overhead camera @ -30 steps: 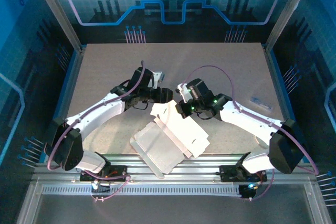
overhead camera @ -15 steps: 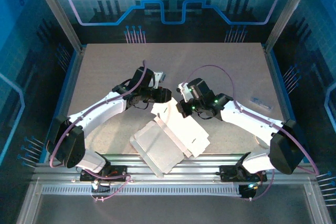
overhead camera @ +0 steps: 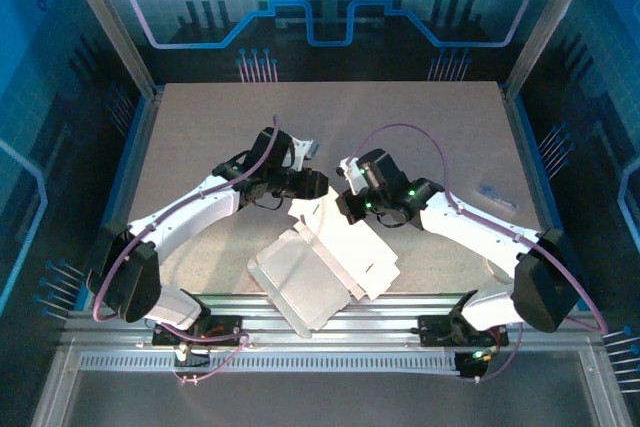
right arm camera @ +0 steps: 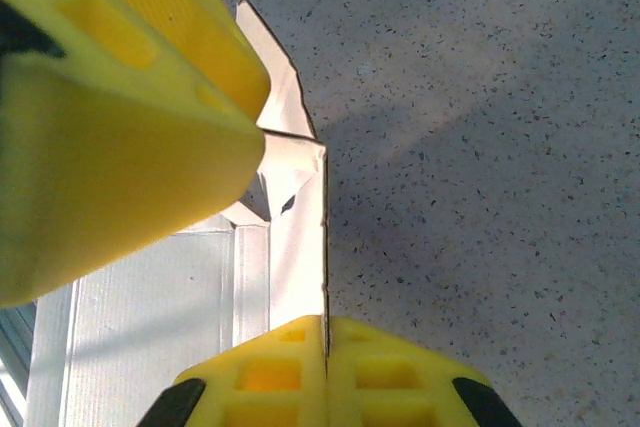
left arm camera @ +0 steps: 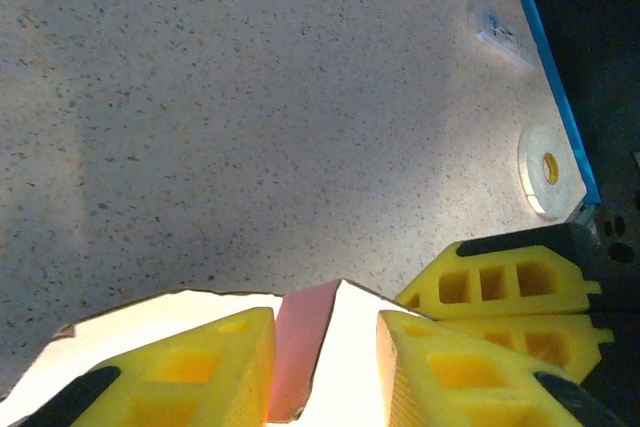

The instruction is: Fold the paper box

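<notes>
1. The thin, pink-and-whitish cardboard paper box (overhead camera: 325, 262) lies at the near middle of the speckled grey table (overhead camera: 200, 127). It is mostly flat, with its far corner lifted between my two arms.
2. The left gripper (overhead camera: 318, 185) straddles that raised corner. In its wrist view a pink face and a white face meet in a ridge that fills the gap between the yellow moulded fingers (left arm camera: 200, 367), but I read it as not yet pinched.
3. The right gripper (right arm camera: 325, 332) is clamped tight on the thin edge of an upright white panel.
4. I judge this an early fold: one wall is raised and most panels are flat.
5. The next move, I reckon, is to swing the held flap over along its crease. Both arms should go slowly and together, since thin card can buckle or tear at the little slots.
6. The card looks matte, crisp along its scores and floppy elsewhere.
</notes>
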